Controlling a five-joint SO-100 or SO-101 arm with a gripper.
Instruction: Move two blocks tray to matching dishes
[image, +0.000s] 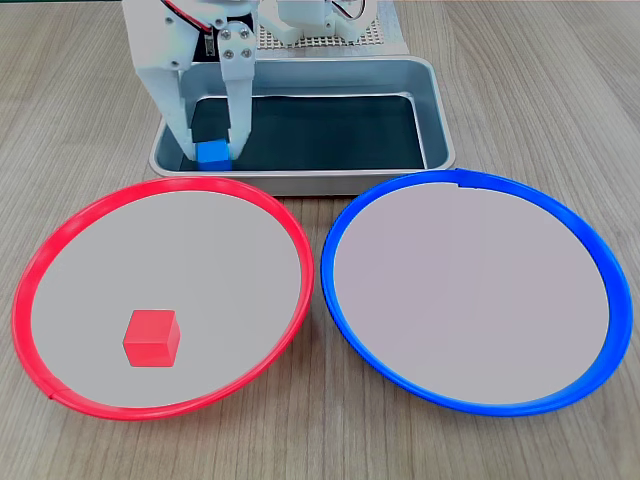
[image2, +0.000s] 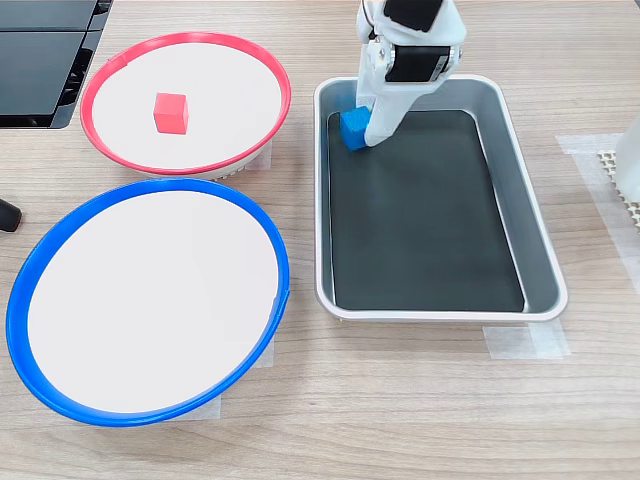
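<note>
Red block (image: 151, 338): lying in red dish (image: 290, 235).
Blue block (image: 213, 155): in tray (image: 440, 120) corner.
Gripper (image: 212, 150): fingers narrow, astride blue block; firm grip cannot be told.
Advice: close squarely, lift clear of rim, carry to blue dish (image: 600, 250).

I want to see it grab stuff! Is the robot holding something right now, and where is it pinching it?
It looks like the blue block, pinched by its sides between the jaws, low in a corner of the tray. A firm grip cannot be told.
</note>
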